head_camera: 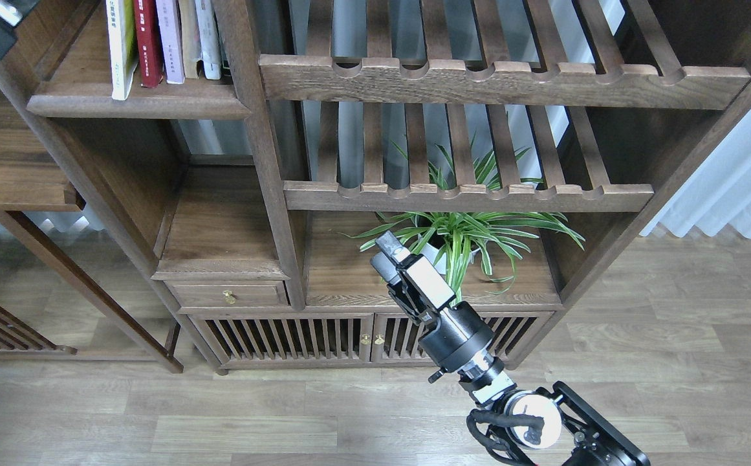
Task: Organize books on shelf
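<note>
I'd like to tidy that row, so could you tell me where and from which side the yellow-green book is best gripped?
Probably by the lower spine of the yellow-green book, coming straight in from the front. It stands upright at the row's left end, its bottom corner overhanging the shelf edge, and the dark red book is close against its right face.

One view only, from the robot's head: it is looking forward and steeply down at a wooden bookcase from close in, with the floor (155, 421) filling the bottom of the frame. The right end effector (391, 249) is reaching up from the lower right edge toward mid-frame. Far up and left of it, the shelf (136, 103) with the books (149, 39) is sitting at the top left corner. Just behind it a plant (472, 233) is showing.
</note>
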You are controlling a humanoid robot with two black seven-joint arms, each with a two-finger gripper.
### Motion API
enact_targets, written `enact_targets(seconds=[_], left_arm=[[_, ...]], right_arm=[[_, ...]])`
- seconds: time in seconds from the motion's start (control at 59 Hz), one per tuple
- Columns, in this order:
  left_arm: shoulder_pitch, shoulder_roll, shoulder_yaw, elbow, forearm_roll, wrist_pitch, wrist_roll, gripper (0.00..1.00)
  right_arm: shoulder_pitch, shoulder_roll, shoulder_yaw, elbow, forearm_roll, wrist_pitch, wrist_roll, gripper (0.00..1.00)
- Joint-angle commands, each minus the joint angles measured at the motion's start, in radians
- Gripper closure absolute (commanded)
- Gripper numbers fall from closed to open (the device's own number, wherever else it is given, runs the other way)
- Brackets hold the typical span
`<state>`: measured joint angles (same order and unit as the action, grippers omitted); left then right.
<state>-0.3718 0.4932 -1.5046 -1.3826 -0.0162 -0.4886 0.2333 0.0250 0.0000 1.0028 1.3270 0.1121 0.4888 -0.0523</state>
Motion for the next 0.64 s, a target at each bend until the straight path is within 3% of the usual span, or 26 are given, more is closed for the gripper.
enact_targets(seconds=[0.0, 0.271, 0.627], left_arm=[[0.053, -0.044, 0.038, 0.000, -0.021, 0.000, 0.001, 0.17], [0.146, -0.179, 0.127, 0.004, -0.018, 0.000, 0.009, 0.13], [0.257, -0.185, 0.156, 0.010, -0.013, 0.000, 0.009, 0.08]], right_arm=[[0.004, 0.000, -0.001, -0.002, 0.000, -0.004, 0.000, 0.02], [0.004, 0.000, 0.007, -0.005, 0.000, -0.007, 0.000, 0.02], [-0.002, 0.000, 0.000, -0.005, -0.002, -0.006, 0.000, 0.02]])
